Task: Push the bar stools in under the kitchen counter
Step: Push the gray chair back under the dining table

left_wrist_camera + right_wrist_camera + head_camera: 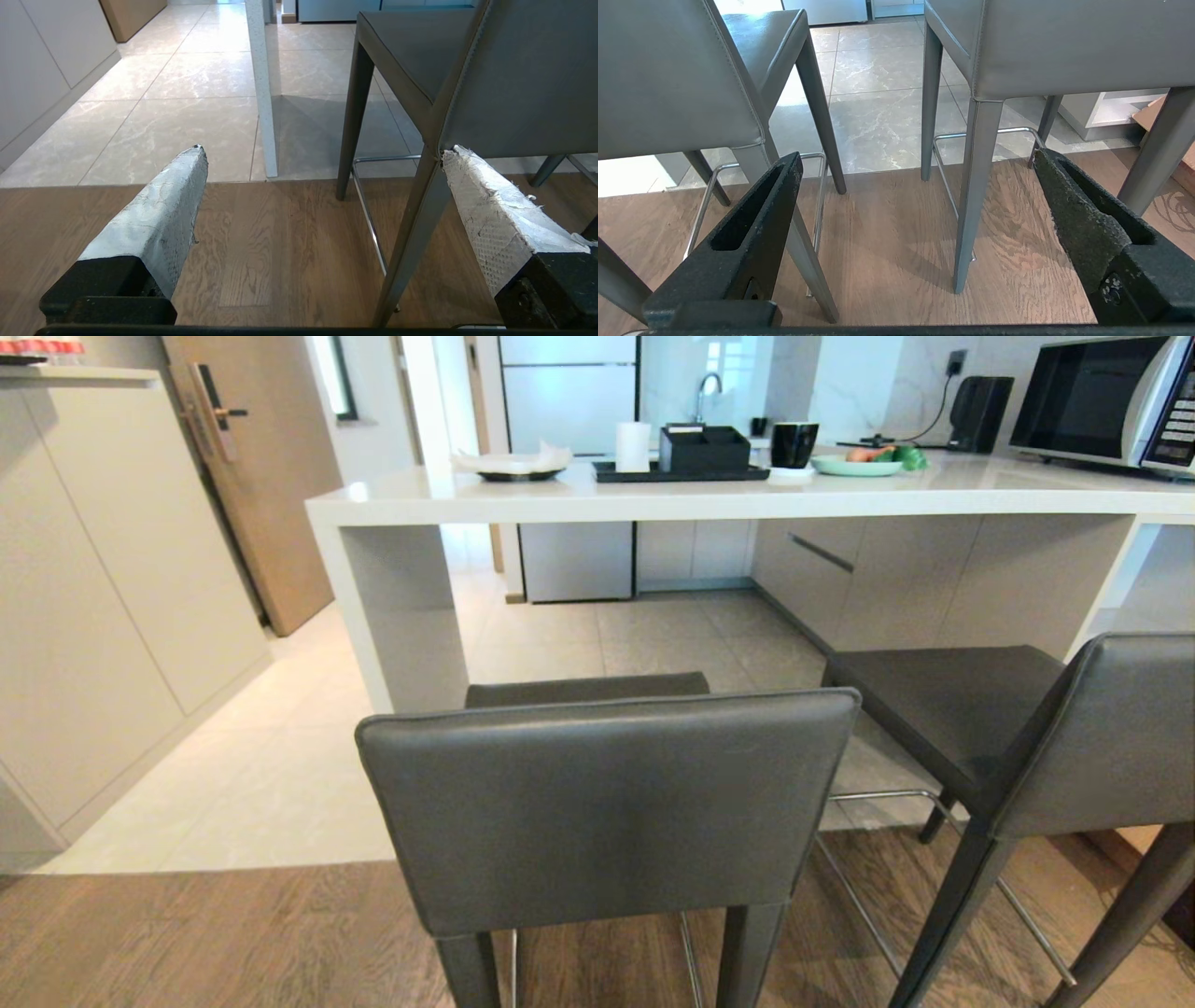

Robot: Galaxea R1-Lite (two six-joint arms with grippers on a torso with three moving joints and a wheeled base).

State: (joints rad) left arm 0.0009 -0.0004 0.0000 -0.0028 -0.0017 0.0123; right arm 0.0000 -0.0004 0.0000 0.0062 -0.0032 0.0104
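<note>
Two stools (pixel 607 803) (pixel 1074 737) standing clear of counter (pixel 579 499), backs toward robot — L gripper (pixel 322 154) and R gripper (pixel 915 158) fully spread, holding nothing.

The floor (pixel 233 933) is brown wood planks near the camera and pale marbled tiles (pixel 280 784) farther off, the seam running straight across. Two stools stand on it: the left stool (pixel 607 803) squarely facing the tabletop (pixel 653 497), the right stool (pixel 1027 728) turned at an angle. Their rear legs rest on the wood; the front legs stand just short of the seam. The tabletop's slab leg (pixel 401 616) stands on the tiles. On the tabletop lie a dark plate with paper (pixel 513 465), a black tray (pixel 681 473) holding a white roll (pixel 632 446) and a black box (pixel 705 448), a black mug (pixel 794 443), a green plate of food (pixel 856 465), and a microwave (pixel 1102 401).
</note>
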